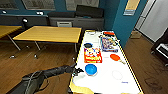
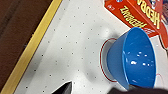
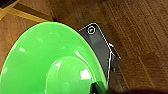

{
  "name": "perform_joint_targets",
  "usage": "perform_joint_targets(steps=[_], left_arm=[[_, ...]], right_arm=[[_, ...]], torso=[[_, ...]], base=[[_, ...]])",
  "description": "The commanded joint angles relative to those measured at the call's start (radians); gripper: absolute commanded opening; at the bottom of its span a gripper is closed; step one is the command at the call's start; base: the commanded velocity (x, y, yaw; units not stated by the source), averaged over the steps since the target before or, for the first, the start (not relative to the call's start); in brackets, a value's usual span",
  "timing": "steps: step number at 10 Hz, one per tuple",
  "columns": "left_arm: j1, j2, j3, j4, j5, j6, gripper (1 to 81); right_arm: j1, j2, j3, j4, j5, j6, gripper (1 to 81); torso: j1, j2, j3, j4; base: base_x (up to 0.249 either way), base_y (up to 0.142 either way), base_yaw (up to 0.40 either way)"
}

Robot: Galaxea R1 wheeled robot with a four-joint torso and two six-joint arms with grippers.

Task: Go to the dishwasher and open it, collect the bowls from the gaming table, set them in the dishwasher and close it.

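Presently, gaming table point(image 1: 107, 82), white top, yellow edges: blue bowl point(image 1: 90, 69) upright near its near-left edge, beside a red box point(image 1: 92, 55); left gripper point(image 1: 78, 70) just beside the blue bowl, not touching, fingers apart; green bowl point(image 3: 50, 62) looms close at the right wrist above wooden floor point(image 3: 140, 37); whether that gripper clasps it, cannot tell.

Setting: office break/rec room, indoors. Indicators: gaming table point(image 1: 107, 80) w/ glossy white top and yellow edging is occupying the foreground; board-game boxes point(image 1: 93, 55) are lying on it. Plain yellow-topped tables point(image 1: 50, 34) are standing to one side on a dark wood-plank floor point(image 1: 37, 65). A dark sofa point(image 1: 82, 15) is sitting against teal walls point(image 1: 125, 22); framed posters point(image 1: 38, 3) are hanging above.
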Motion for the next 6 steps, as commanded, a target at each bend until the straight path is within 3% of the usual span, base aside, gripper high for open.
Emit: perform_joint_targets(steps=[1, 3, 6], left_arm=[[-0.171, 0.033, -0.036, 0.002, 0.042, -0.015, 81.1], [-0.185, 0.044, -0.074, 0.006, 0.042, -0.113, 81.1], [-0.202, 0.07, -0.096, 0.008, 0.042, -0.13, 81.1]], right_arm=[[0.018, -0.054, 0.019, -0.02, -0.063, 0.0, 1.0], [0.021, -0.048, 0.019, -0.021, -0.063, 0.0, 1.0], [0.021, -0.045, 0.019, -0.021, -0.063, 0.0, 1.0]], torso=[[0.0, 0.0, 0.0, 0.0], [0.0, 0.0, 0.0, 0.0], [0.0, 0.0, 0.0, 0.0]], base=[[0.0, 0.0, 0.0], [0.0, 0.0, 0.0], [0.0, 0.0, 0.0]])
